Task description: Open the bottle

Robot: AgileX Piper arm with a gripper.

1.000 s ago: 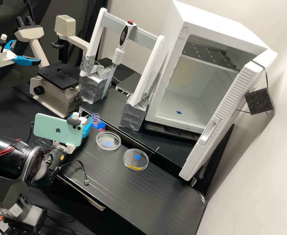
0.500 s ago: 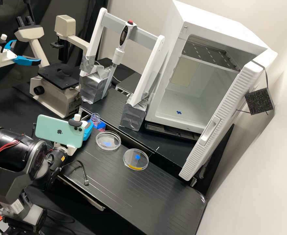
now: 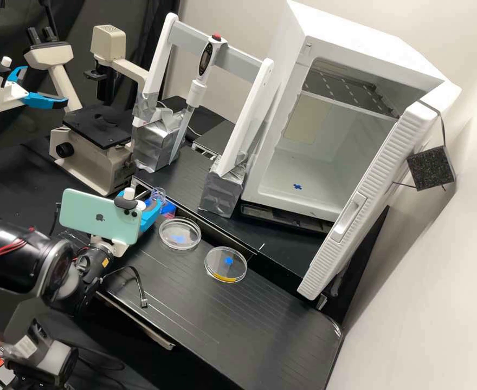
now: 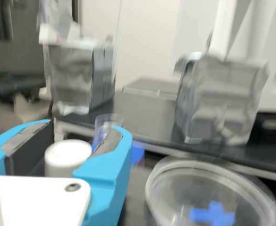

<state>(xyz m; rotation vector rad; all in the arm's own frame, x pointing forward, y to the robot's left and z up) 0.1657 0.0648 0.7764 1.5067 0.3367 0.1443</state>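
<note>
One bottle (image 3: pixel 158 196), mouth uncovered and neck upright as far as it can be seen, at the far edge area of the black surface (image 3: pixel 249 325), blue-and-pink item just by its base. Claw (image 4: pixel 86 128) parted about a cap's width, white cap (image 4: pixel 67 155) between the pads, looks gripped on both sides. Guess: it's this bottle's cap, so the opening itself looks done or nearly.

Key relation: bottle lies just ahead of the claw's tips, near, outside the grip; long axis roughly vertical, claw comes at it from the side and low. Whether a fingertip touches it, cannot tell. Working arm, with the phone (image 3: pixel 98 218) on it, is far nearer than the second arm's gripper (image 3: pixel 30 96) over by the microscope (image 3: pixel 95 135).

Wrist view gives the cap's round top and how the pads flank it; also the bottle's clear wall beyond. High view gives the layout: one dish (image 3: pixel 180 247) close to the claw, another dish (image 3: pixel 217 271) further along, both flat, well short of the open white cabinet (image 3: pixel 314 179).

Next move probably calls for taking the cap clear of the bottle, then setting it down. Risk: a fingertip clips the neck and tips the bottle, or the cap drops onto the nearer dish.
</note>
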